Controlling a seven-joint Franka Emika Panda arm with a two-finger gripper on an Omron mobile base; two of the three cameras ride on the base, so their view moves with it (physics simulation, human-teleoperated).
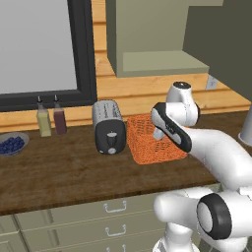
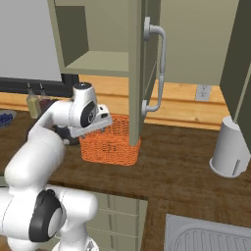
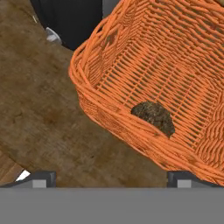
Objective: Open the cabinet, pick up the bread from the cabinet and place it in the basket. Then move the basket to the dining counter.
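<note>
Two steps done: the cabinet (image 2: 98, 34) stands open with its shelf bare, and the bread (image 3: 153, 118) lies inside the basket (image 1: 152, 140), against its near wall.
Left to do: carry the basket to the dining counter; as I judge it, that is the whole remainder.
My pincer (image 3: 111, 177): spread wide, pinching nothing, hovering over the basket's near rim.
Basket: on the wooden tabletop (image 1: 59, 172), just beside the toaster (image 1: 109, 128).
In the way: the open cabinet door (image 2: 139, 73) hangs right above the basket's far end; a white canister (image 2: 229, 149) stands well apart.
Elsewhere: two bottles (image 1: 51, 120) and a bowl of blueberries (image 1: 12, 144).
</note>
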